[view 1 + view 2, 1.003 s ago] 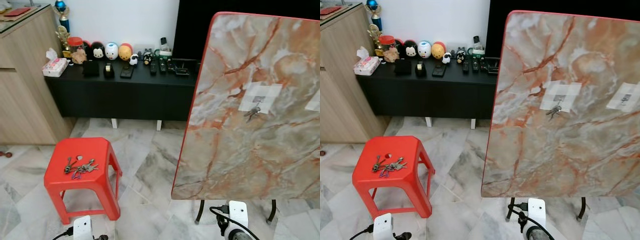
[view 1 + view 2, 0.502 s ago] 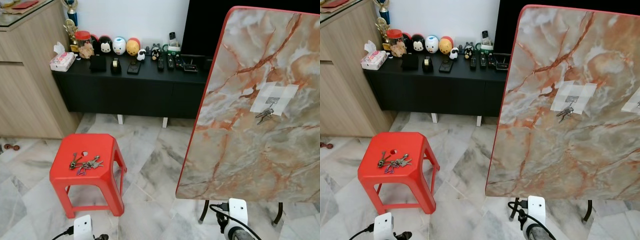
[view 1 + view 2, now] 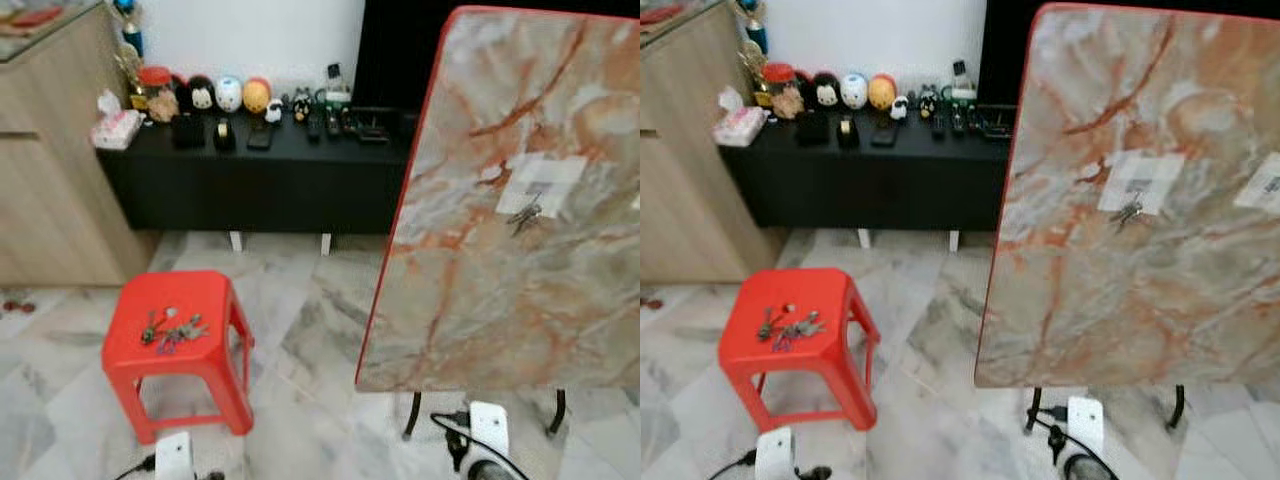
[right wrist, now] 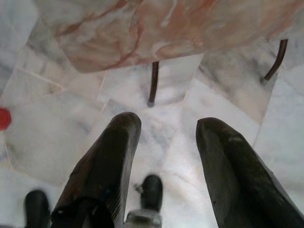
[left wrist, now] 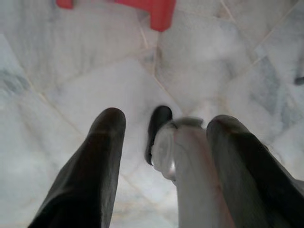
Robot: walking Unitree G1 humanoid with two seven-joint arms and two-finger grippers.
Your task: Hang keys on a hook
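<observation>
A wooden cabinet (image 3: 45, 170) stood at the far left, beside a low black surface (image 3: 255, 165) along the white wall that carried a tissue pack (image 3: 113, 129), a row of round toy figures (image 3: 228, 94) and several remote controls (image 3: 320, 122). In front of it, on the marble floor (image 3: 300, 340), a red plastic stool (image 3: 175, 345) bore a loose bunch of keys (image 3: 172, 329) on its seat. The left gripper (image 5: 164, 156) hung low over the floor tiles with its two black fingers spread apart and nothing between them; a red leg of the stool showed beyond it, so the keys lay well apart from it, up on the seat. To the right, a marble-patterned tabletop (image 3: 480, 290) with a red rim stood tipped upright on dark metal legs (image 4: 153, 83), and a white taped patch (image 3: 545, 185) on its face held a hook from which another small set of keys (image 3: 522, 216) dangled; a second white patch (image 3: 1262, 182) sat near the board's right edge. The right gripper (image 4: 168, 152) also pointed down at the floor just before the board's lower edge, its fingers wide apart and empty, well below the hanging set and well apart from the stool's bunch.
</observation>
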